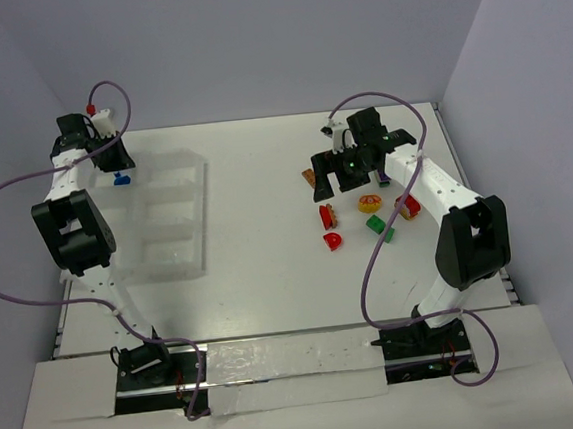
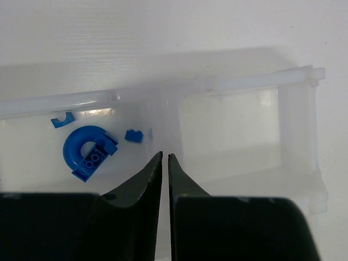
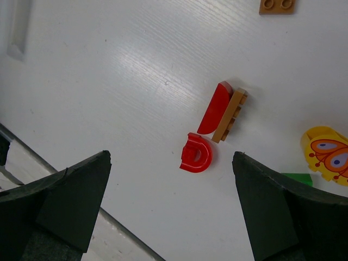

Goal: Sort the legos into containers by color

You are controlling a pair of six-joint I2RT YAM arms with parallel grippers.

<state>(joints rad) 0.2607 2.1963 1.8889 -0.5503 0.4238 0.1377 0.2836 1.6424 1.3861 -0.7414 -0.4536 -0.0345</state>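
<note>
My left gripper [image 2: 165, 155] is shut and empty, and hovers over the clear divided tray [image 2: 244, 81]. Below it, the far left compartment holds a blue arch brick [image 2: 87, 153] and two tiny blue pieces [image 2: 134, 136]. From above, the left gripper [image 1: 115, 161] is over the tray's [image 1: 195, 182] far corner. My right gripper [image 3: 171, 157] is open and hangs above the table, with a red arch piece [image 3: 197, 153] between its fingers' lines. A red curved piece [image 3: 215, 107] lies against a tan plate [image 3: 229, 115]. From above, the right gripper [image 1: 339, 178] is over the loose legos.
An orange plate [image 3: 277, 5], a yellow rounded piece with a butterfly print [image 3: 326, 155] and a green piece [image 3: 296, 178] lie near the right gripper. The top view also shows green bricks [image 1: 376, 224] and a red piece [image 1: 406, 204] beside the right arm.
</note>
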